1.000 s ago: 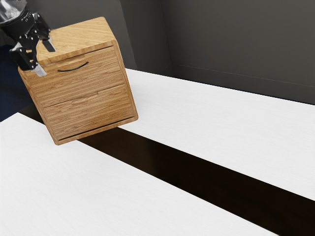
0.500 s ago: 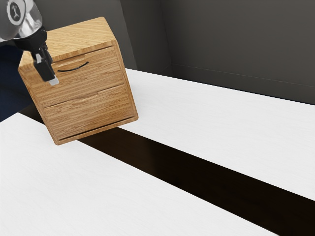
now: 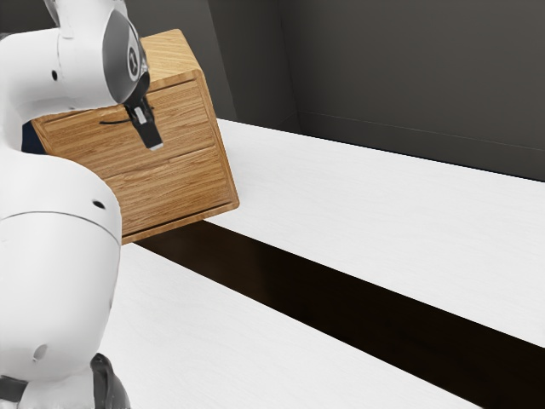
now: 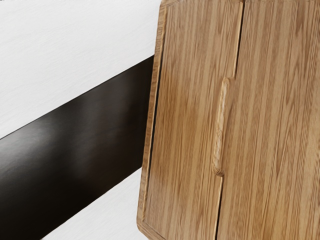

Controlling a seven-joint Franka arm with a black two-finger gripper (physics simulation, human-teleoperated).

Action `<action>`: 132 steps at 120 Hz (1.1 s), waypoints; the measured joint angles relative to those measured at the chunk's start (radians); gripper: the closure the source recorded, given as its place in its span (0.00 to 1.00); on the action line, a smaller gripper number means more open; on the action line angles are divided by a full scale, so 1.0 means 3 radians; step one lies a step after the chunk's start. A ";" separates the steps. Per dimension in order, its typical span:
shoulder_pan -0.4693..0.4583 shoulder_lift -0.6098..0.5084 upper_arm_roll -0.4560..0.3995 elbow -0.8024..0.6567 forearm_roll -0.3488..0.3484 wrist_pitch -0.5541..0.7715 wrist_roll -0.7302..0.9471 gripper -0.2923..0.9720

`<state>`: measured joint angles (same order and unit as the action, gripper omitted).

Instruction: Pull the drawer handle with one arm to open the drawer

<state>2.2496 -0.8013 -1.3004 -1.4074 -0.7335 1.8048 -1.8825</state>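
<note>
- Currently the gripper (image 3: 152, 140) is hovering in front of the upper drawer (image 3: 183, 106) of the wooden cabinet (image 3: 170, 55), pointing down across the drawer's face. From this angle I cannot tell whether it is standing apart or together.
- The drawer handle (image 3: 111, 122), a thin dark arched bar, is sitting just beside the gripper at about the same height. It is partly hiding behind the arm (image 3: 119, 60), and nothing is showing contact with it.
- The upper drawer is looking flush with the cabinet front, so the opening is not yet begun.
- Below the gripper the lower drawer (image 3: 170, 183) is lying shut as well. The wrist view is looking onto that lower drawer (image 4: 190, 125) and its wooden lip (image 4: 220, 125), not onto the dark bar.
- Judging by its look, the handle is behaving as a rigid, narrow and smooth piece, so a shallow pinch is likely to be slipping off.
- The best hold is probably across the middle of the arch, where the gap behind the bar is looking widest. Gripping near an end is risking a skewed, binding pull.
- The drawer is probably running straight on its slides with moderate weight, so the pull should be going square to its face.
- The cabinet is standing turned relative to the white table (image 3: 383, 196) below and beyond the gripper. A jerky tug may be dragging the whole cabinet rather than the drawer.
</note>
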 joint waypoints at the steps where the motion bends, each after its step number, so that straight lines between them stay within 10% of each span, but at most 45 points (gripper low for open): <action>1: 0.0008 -0.0003 -0.0001 -0.0005 -0.0002 0.0011 0.0006 0.28; 132: 0.0703 -0.0066 -0.0542 -0.0131 -0.0153 0.0946 0.0571 0.35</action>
<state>2.4605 -0.8212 -1.4630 -1.4466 -0.7793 2.0886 -1.7111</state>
